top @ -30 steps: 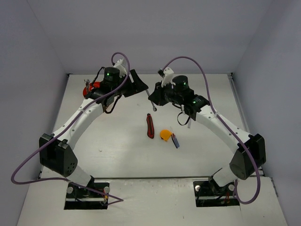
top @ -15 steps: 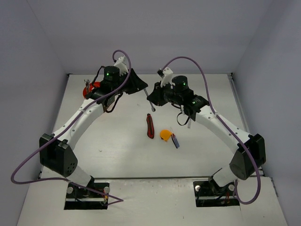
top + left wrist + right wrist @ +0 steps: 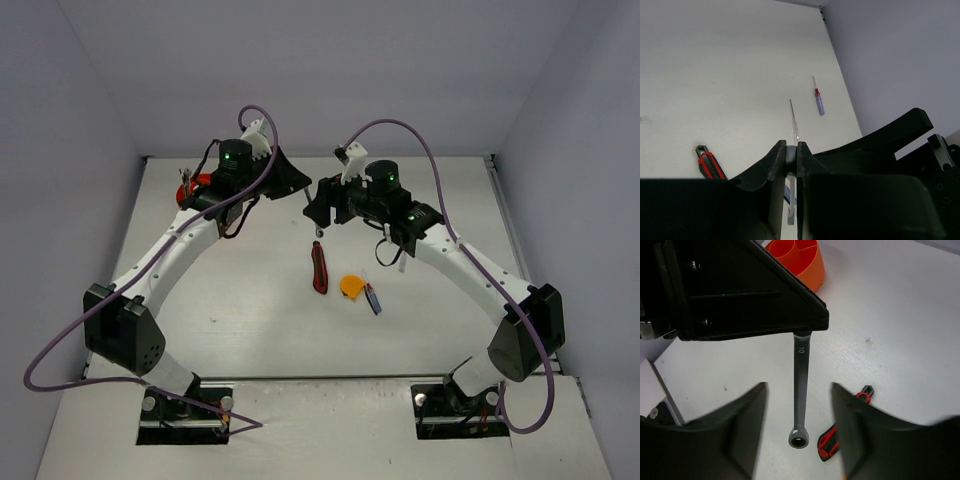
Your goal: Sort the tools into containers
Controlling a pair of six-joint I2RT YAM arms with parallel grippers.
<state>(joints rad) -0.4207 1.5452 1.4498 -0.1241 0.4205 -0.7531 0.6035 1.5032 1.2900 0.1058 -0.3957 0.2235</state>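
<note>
Since right fingers (image 3: pixel 740 435) parted, left fingers (image 3: pixel 767 167) hold wrench (image 3: pixel 801 385)

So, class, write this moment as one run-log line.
left gripper: shut on wrench | right gripper: open, not touching wrench

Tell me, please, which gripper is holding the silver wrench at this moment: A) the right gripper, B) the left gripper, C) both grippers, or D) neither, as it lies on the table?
B: the left gripper is clamped on the upper end of the silver wrench, which hangs down from it, while the right gripper has its fingers spread apart on either side without touching it.
</note>
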